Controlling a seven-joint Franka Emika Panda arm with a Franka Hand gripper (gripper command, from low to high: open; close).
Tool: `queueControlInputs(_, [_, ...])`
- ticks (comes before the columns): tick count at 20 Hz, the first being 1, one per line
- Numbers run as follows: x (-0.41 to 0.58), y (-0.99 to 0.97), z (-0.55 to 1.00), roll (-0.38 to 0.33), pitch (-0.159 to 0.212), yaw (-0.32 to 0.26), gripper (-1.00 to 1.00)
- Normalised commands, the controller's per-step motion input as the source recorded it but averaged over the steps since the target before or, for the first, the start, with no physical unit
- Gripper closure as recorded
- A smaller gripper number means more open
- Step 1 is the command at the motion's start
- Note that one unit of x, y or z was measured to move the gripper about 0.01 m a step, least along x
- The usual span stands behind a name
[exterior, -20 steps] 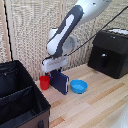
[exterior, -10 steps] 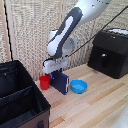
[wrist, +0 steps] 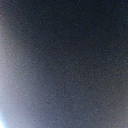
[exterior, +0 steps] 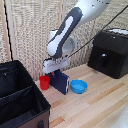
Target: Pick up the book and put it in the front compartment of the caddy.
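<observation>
**Pincer low over an upright navy book**

The white, rounded plastic arm with black joint sections bends down to the pale wooden plank table (exterior: 100, 107), and its pincer (exterior: 56, 71) sits directly over the top edge of the thin, dark navy-blue rectangular book (exterior: 61, 83). The book stands upright on the table, its flat matte cover facing the camera in the exterior view. The pincer's fingers are partly open and closing on the book's top edge.

Just beside the pincer, toward the exterior view's left, stands a small red plastic cup (exterior: 44, 82), shorter than the book and close to it. On the pincer's other side, toward the exterior view's right, rests a shallow, smooth blue round bowl (exterior: 78, 86), near the book's lower corner. Well apart from the pincer, at the exterior view's lower left, sits the large black soft-sided fabric caddy (exterior: 20, 102), a divider splitting it into two open compartments. Far to the exterior view's right is a black boxy hard-shelled machine (exterior: 110, 52). A woven, ribbed beige screen (exterior: 30, 35) forms the backdrop.

The wrist view shows only a blurred dark blue-grey surface, fading pale at one side.
</observation>
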Motion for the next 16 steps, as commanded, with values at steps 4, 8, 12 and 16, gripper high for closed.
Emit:
queueControlInputs(4, [0.083,0.01,0.96,-0.069,0.0,-0.041,1.0])
queueControlInputs(8, [0.074,0.0,1.0,-0.001,0.0,-0.079,1.0])
queueControlInputs(12, [0.023,0.0,1.0,0.0,0.0,-0.103,1.0])
queueControlInputs(16, [-0.209,0.05,1.0,0.002,-0.014,-0.159,1.0])
